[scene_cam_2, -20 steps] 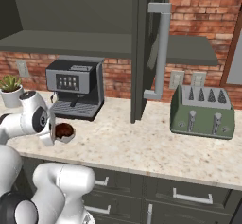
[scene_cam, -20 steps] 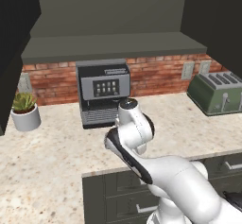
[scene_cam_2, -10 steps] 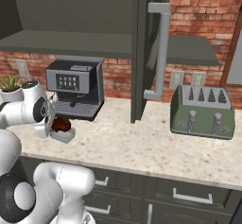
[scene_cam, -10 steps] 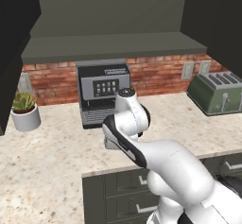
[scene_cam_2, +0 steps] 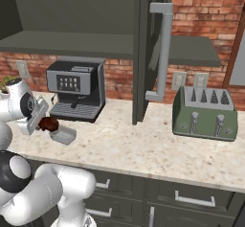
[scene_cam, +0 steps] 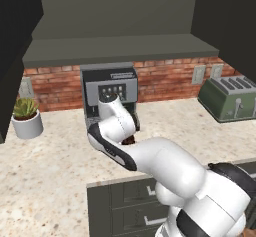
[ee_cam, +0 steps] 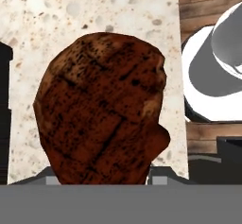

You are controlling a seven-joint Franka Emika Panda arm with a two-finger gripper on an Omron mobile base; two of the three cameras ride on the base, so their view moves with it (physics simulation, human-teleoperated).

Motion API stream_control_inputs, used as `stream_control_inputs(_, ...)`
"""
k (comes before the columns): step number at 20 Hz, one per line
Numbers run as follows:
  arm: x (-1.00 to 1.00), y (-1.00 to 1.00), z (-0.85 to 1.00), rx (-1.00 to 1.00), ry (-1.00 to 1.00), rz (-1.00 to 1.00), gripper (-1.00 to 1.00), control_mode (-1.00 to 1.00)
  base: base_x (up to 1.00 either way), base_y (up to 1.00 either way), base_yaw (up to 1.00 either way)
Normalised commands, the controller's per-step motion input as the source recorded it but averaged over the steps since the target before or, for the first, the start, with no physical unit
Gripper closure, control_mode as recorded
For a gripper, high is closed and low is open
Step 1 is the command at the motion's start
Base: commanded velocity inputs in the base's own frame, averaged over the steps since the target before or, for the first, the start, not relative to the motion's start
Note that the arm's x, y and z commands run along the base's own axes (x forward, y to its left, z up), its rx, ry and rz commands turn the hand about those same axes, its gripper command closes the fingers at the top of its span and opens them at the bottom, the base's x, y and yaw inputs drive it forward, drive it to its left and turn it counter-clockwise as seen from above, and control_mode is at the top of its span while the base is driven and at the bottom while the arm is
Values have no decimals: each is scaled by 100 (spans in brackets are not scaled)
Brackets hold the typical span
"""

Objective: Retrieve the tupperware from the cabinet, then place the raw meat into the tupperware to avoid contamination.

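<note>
I can read no brand or lettering anywhere; the coffee machine has a small panel of light marks on its front, too small to make out.

In the hand view the raw meat sits right in front of the camera, dark reddish-brown with charred-looking streaks, its lower end sunk between the fingers, whose tips just show at either side of it. From the right base view I see the gripper at the left, in front of the coffee machine, with the meat clamped in it at a middling spread, above the speckled worktop. The tupperware, a small low grey box, rests on the worktop just beside and slightly below the meat, to its right; I cannot tell whether the two touch.

In the left base view the arm's wrist covers most of the grip and only a dark sliver of the meat shows below it.

The cabinet hangs above with its door swung open, its long silver handle facing me. A green-grey toaster stands well apart to the right, and a potted plant to the left.
</note>
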Motion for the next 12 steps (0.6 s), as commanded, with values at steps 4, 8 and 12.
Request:
stream_control_inputs(4, 32, 2, -3, 0, 5, -4, 100, -100, 0, 0, 0)
stream_control_inputs(8, 27, 0, -17, 0, 17, -5, 100, -100, 0, 0, 0)
stream_control_inputs(12, 23, 0, -17, 0, 19, -4, 100, -100, 0, 0, 0)
